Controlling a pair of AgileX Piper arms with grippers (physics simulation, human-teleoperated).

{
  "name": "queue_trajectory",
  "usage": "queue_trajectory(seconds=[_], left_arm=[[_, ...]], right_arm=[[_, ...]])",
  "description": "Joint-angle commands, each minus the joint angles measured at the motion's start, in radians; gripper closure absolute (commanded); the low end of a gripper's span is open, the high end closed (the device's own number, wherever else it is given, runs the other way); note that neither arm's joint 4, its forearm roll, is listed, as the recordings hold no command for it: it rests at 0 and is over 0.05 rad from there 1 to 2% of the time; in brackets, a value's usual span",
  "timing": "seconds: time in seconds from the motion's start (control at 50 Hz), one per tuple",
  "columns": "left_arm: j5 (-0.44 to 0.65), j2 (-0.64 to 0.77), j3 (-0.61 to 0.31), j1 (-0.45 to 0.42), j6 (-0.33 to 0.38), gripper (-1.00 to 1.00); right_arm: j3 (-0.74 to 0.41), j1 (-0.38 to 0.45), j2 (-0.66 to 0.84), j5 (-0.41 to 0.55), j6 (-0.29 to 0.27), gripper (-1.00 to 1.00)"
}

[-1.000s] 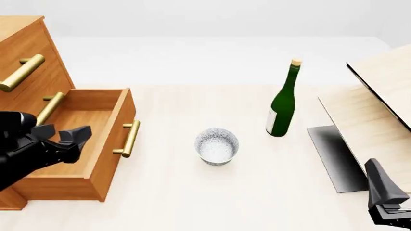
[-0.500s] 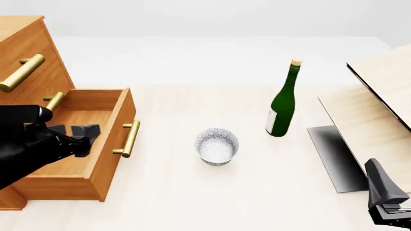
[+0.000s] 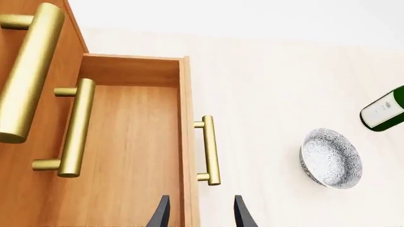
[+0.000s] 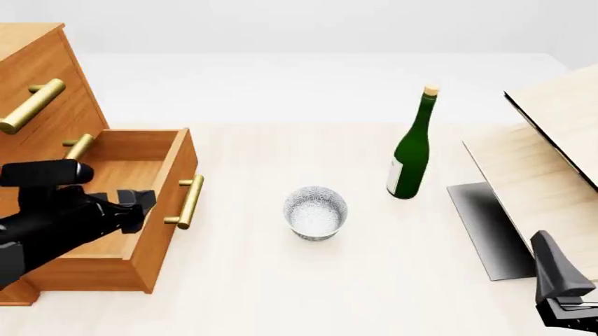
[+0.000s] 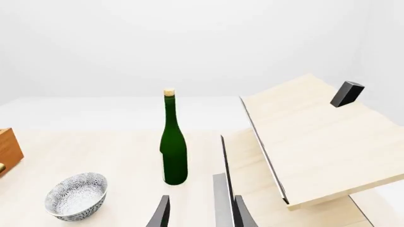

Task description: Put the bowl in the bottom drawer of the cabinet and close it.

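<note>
Bowl [image 4: 316, 212] sits on table [image 4: 280, 280]; left claw [image 4: 137, 201] apart above open bottom drawer [image 4: 122, 203]; right claw [image 5: 197, 213] apart.

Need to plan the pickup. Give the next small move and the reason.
Probably swing the left gripper from over the bottom drawer toward the bowl: the drawer is already pulled open and holds nothing, while the bowl sits ungrasped on the table and the gripper holds nothing.

matt wooden cabinet [image 4: 38, 77], shiny brass handle [image 4: 190, 201], glossy green bottle [image 4: 411, 150], speckled bowl [image 4: 316, 212]
</note>
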Motion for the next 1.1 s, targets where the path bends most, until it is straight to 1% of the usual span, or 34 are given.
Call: queue_trajectory(seconds=[0.02, 0.82, 1.1], left_arm=[[-0.019, 0.037, 0.009, -0.010, -0.013, -1.00], [-0.079, 0.128, 0.050, -0.033, -0.051, -1.00], [-0.085, 0.139, 0.053, -0.065, -0.068, -1.00]], right_arm=[[0.000, 0.000, 0.000, 0.000, 0.000, -1.00], [0.000, 0.000, 0.000, 0.000, 0.000, -1.00], [0.000, 0.000, 0.000, 0.000, 0.000, -1.00]])
